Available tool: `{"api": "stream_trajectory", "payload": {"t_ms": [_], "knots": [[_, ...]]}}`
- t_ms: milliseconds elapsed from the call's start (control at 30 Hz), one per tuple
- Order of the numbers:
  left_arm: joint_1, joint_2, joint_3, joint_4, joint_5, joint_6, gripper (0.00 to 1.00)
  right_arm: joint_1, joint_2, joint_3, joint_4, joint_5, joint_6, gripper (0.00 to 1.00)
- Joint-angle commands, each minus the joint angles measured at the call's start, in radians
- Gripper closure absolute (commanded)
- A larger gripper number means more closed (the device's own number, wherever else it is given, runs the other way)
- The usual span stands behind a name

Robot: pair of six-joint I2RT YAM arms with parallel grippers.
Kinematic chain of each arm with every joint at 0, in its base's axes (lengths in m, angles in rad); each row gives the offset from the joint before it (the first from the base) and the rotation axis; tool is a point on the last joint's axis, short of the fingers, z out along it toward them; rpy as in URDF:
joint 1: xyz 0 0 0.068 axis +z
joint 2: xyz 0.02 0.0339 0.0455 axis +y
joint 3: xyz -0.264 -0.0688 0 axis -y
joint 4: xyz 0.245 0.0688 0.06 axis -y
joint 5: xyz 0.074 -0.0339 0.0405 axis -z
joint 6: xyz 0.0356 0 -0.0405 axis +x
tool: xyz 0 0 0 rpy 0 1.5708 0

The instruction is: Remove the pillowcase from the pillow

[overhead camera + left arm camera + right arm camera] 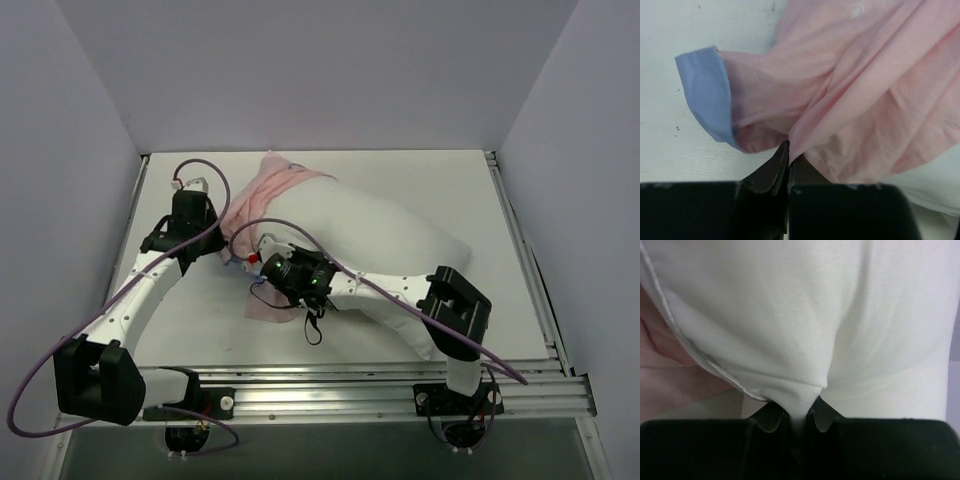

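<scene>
White table point(425, 185) boxed by pale walls point(320, 70), metal rail point(330, 386) nearside

My left arm point(140, 290) slants from its base at the lower left of the top view toward the upper left, elbow low, wrist turned toward the centre. The left gripper point(788, 150) is pinched tight, its jaws meeting in a thin seam on a fold of the pillowcase point(865, 100). My right arm point(390, 290) stands at the lower right, folds at the elbow and lies leftward to mid-frame. There the right gripper point(800, 412) is clamped on a tuck of the pillow point(790, 315) — both fingertips pressed in, the cloth drawn to a point.
</scene>
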Motion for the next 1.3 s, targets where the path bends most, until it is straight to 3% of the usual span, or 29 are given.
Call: {"api": "stream_trajectory", "payload": {"t_ms": [0,200,333,533,800,1133,1267], "knots": [[0.046,0.011,0.061,-0.010,-0.037,0.016,0.98,-0.066,-0.148,-0.002,-0.056,0.059,0.042,1.00],[0.131,0.061,0.101,-0.028,-0.157,-0.010,0.98,-0.196,-0.367,0.020,-0.175,0.044,0.114,1.00],[0.174,0.087,0.105,-0.014,-0.152,-0.036,0.98,-0.396,-0.499,0.020,-0.251,-0.076,0.203,1.00],[0.182,0.133,0.091,0.012,-0.100,-0.060,0.98,-0.499,-0.557,-0.019,-0.297,-0.198,0.277,1.00],[0.215,0.219,0.092,-0.007,-0.152,-0.065,0.98,-0.703,-0.652,-0.006,-0.314,-0.347,0.300,1.00],[0.263,0.242,0.293,-0.030,-0.109,-0.062,0.98,-0.741,-0.688,0.012,-0.323,-0.533,0.343,1.00],[0.238,0.281,0.500,-0.099,0.016,-0.042,0.98,-0.743,-0.630,0.124,-0.335,-0.560,0.367,1.00]]}}
